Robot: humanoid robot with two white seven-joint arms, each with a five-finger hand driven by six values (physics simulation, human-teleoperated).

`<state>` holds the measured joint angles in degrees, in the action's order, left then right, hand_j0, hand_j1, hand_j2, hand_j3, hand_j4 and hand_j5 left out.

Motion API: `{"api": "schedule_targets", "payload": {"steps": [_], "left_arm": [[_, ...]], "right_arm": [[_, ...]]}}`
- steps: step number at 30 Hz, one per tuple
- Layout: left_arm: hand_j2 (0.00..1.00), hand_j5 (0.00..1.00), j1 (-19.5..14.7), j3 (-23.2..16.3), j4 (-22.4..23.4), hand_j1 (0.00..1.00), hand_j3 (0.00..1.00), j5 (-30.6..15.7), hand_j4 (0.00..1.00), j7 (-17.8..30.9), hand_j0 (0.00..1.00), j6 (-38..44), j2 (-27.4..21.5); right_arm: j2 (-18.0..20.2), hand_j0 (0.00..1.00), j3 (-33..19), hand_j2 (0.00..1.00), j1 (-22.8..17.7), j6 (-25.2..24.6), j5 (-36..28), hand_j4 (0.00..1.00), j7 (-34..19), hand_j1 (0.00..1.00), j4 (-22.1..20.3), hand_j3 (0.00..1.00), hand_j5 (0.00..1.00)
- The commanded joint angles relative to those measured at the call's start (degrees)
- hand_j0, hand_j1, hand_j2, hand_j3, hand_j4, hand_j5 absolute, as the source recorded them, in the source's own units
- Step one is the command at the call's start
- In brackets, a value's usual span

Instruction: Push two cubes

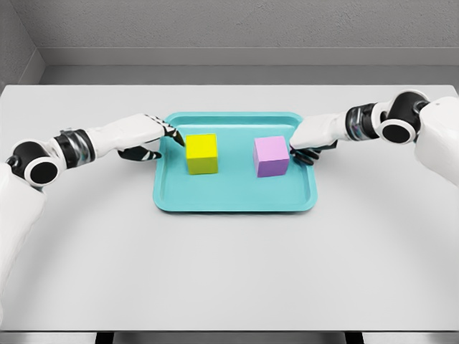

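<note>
A yellow cube (202,153) and a purple cube (271,156) stand side by side, apart, in a shallow teal tray (237,201) on the table. My left hand (166,136) reaches in over the tray's left rim, its extended fingertips touching or nearly touching the yellow cube's left face. My right hand (303,145) comes over the right rim, its fingers against or just beside the purple cube's right face. Both hands have fingers stretched out and grasp nothing.
The tray rests on a wide light grey table (229,272). A grey wall runs behind the table's far edge.
</note>
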<state>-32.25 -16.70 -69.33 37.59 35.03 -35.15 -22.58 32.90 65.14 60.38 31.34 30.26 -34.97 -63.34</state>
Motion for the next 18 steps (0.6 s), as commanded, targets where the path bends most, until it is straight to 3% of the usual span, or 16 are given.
{"api": "schedule_targets", "payload": {"steps": [1, 18], "left_arm": [[0.67, 0.67, -0.09, 0.09, 1.22, 0.67, 0.67, -0.23, 0.67, -0.03, 0.67, 0.15, -0.01], [0.67, 0.67, -0.88, -0.26, 2.45, 0.67, 0.67, 1.35, 0.67, -0.03, 0.67, 0.15, 2.36]], "right_arm": [[-0.03, 0.11, 0.16, 0.11, 0.00, -0.05, -0.20, 0.11, -0.03, 0.11, -0.47, 0.11, 0.11], [-2.05, 0.11, 1.04, 0.11, 0.35, -0.14, -0.46, 0.11, -0.03, 0.11, -0.47, 0.11, 0.11]]}}
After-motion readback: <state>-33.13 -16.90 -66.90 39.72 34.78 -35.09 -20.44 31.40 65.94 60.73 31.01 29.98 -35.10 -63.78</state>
